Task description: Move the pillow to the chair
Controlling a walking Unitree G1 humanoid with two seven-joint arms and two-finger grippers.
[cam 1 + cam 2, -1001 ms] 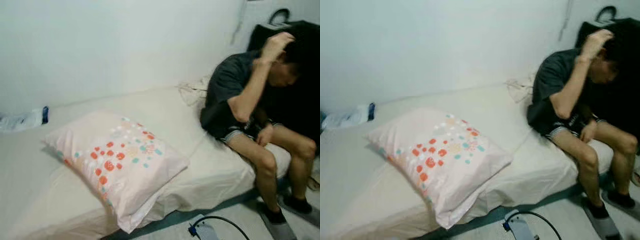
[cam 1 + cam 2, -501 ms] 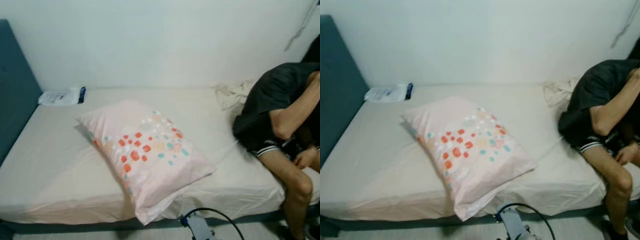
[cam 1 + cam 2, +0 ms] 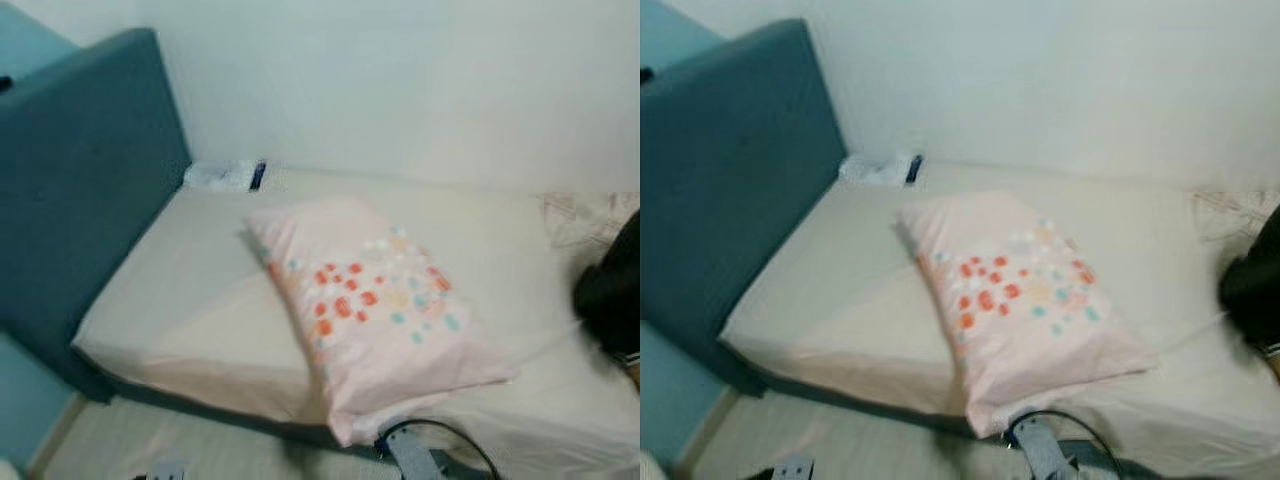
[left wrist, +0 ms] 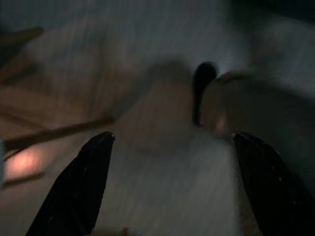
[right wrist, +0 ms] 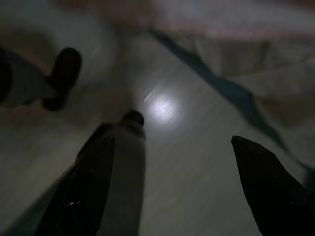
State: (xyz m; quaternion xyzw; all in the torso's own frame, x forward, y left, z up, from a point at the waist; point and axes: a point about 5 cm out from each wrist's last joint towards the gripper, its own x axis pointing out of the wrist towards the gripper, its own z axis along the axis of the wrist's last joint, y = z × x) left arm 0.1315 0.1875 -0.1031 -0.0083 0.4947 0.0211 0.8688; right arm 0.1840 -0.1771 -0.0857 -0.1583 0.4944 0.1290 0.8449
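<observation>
While both arms hang idle, the pillow [image 3: 376, 305] lies on the bed [image 3: 190, 310].
Left gripper [image 4: 172, 187] and right gripper [image 5: 182, 182]: fingers spread, holding nothing.

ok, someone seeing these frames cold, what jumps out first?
The pink pillow with red and teal dots, lying at an angle on the cream bed, its lower corner overhanging the near edge. Next, the tall teal headboard on the left. Both hands hang low over the floor, fingers apart: the left hand and the right hand.
</observation>
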